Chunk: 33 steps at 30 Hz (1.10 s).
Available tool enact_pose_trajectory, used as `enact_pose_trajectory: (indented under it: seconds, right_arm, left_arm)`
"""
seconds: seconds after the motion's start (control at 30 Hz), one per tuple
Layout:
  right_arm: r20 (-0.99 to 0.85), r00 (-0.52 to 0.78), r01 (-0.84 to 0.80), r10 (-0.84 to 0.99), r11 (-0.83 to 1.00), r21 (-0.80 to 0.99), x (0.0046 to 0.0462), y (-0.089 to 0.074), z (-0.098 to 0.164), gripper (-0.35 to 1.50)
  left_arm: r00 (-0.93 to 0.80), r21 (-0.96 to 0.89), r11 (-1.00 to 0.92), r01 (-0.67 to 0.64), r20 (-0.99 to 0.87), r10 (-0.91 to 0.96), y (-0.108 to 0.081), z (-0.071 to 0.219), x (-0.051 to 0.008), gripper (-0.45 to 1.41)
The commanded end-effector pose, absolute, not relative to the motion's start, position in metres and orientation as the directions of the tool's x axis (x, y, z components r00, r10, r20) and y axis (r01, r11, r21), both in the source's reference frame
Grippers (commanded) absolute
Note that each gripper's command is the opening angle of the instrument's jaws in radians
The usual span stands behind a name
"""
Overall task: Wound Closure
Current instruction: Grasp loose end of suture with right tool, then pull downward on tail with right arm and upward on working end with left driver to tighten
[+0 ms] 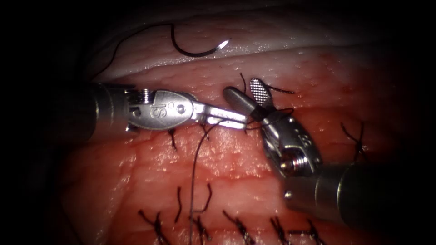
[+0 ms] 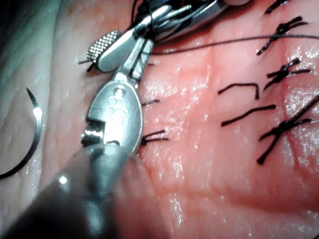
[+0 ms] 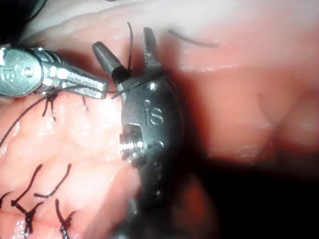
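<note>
My left tool [image 1: 242, 120] reaches in from the left, jaws shut on the dark thread [image 1: 194, 168], which hangs down from them toward the near stitches. My right tool [image 1: 245, 90] comes up from the lower right with its jaws open and holding nothing. A loop of thread [image 1: 275, 114] is wrapped round the base of those jaws, and a short thread end [image 3: 129, 42] stands between them. The curved needle [image 1: 200, 51] lies loose on the pale far tissue [image 1: 318, 68], held by neither tool and not in the tissue. Its thread [image 1: 131, 36] runs off to the left.
Several tied stitches with cut ends [image 1: 238, 227] line the near edge, and another knot [image 1: 358, 138] sits at the right. Short cut thread ends [image 1: 172, 138] lie under the left tool. Red fluid wets the tissue near the stitches.
</note>
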<state>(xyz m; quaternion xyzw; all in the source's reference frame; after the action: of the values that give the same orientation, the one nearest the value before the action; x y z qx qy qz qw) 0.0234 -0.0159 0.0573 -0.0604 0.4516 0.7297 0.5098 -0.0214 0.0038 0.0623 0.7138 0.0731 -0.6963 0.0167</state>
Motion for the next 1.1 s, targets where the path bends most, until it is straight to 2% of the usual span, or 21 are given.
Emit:
enact_pose_trajectory:
  seconds: [0.03, 0.23, 0.33, 0.37, 0.53, 0.6, 1.1]
  right_arm:
    - [-0.549, -0.473, -0.798, 0.689, -0.071, 0.599, 0.0242, -0.0158, 0.0579, 0.78]
    - [-0.548, -0.480, -0.793, 0.685, -0.071, 0.606, 0.0244, -0.0154, 0.0576, 0.64]
    - [-0.551, -0.480, -0.795, 0.683, -0.073, 0.602, 0.0247, -0.0153, 0.0576, 0.42]
    - [-0.552, -0.479, -0.795, 0.682, -0.072, 0.602, 0.0247, -0.0153, 0.0576, 0.27]
    - [-0.555, -0.476, -0.796, 0.683, -0.066, 0.601, 0.0249, -0.0151, 0.0577, -0.11]
    - [-0.556, -0.476, -0.795, 0.681, -0.063, 0.603, 0.0250, -0.0151, 0.0576, -0.33]
    - [-0.613, -0.441, -0.824, 0.655, -0.024, 0.567, 0.0244, -0.0169, 0.0563, -0.35]
  left_arm:
    - [0.020, -0.077, -0.989, 0.128, -0.997, 0.080, 0.0040, 0.0628, -0.0218, -0.45]
    - [0.020, -0.076, -0.989, 0.128, -0.997, 0.080, 0.0040, 0.0629, -0.0217, -0.45]
    - [0.020, -0.076, -0.989, 0.128, -0.997, 0.079, 0.0040, 0.0629, -0.0217, -0.45]
    - [0.020, -0.076, -0.989, 0.128, -0.997, 0.079, 0.0040, 0.0629, -0.0217, -0.45]
    - [0.020, -0.076, -0.989, 0.129, -0.997, 0.079, 0.0039, 0.0629, -0.0216, -0.45]
    - [0.020, -0.075, -0.989, 0.129, -0.997, 0.079, 0.0039, 0.0629, -0.0216, -0.45]
    - [0.003, -0.102, -0.988, 0.118, -0.995, 0.103, 0.0063, 0.0621, -0.0196, -0.45]
